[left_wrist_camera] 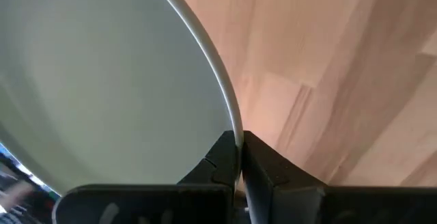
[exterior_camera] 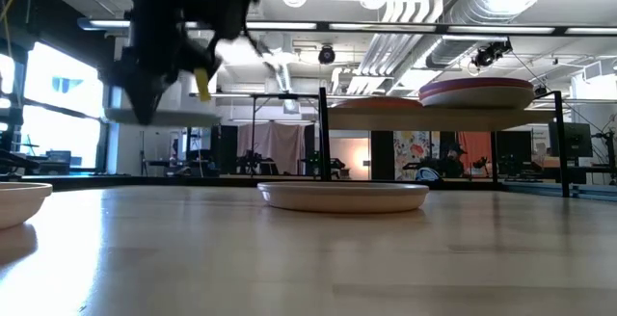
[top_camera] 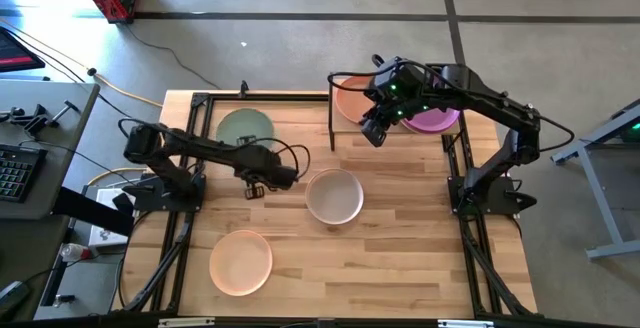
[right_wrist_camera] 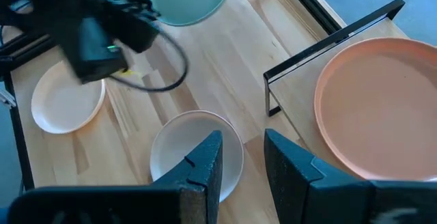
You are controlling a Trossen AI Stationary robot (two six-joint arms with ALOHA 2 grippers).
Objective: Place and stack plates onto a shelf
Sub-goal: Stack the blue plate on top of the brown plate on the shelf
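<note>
L fingers point(left_wrist_camera: 239, 157) pinched tight on sage green plate point(top_camera: 245, 128) rim, lifted off bench point(top_camera: 400, 258). Keep it level, carry to shelf point(exterior_camera: 482, 116), clear the black post. R fingers point(right_wrist_camera: 242, 157) part open, empty, over shelf nr terracotta plate point(right_wrist_camera: 379, 108).

Bare wooden tabletop point(top_camera: 400, 258) lies open in the near right area. The round off-white plate point(top_camera: 334, 196) sits mid-table. The right gripper point(top_camera: 373, 128) hangs at the raised light-wood shelf's black metal corner post point(top_camera: 331, 113).

Two plates point(top_camera: 350, 98) on shelf point(top_camera: 340, 80), two on table point(top_camera: 400, 258)
</note>
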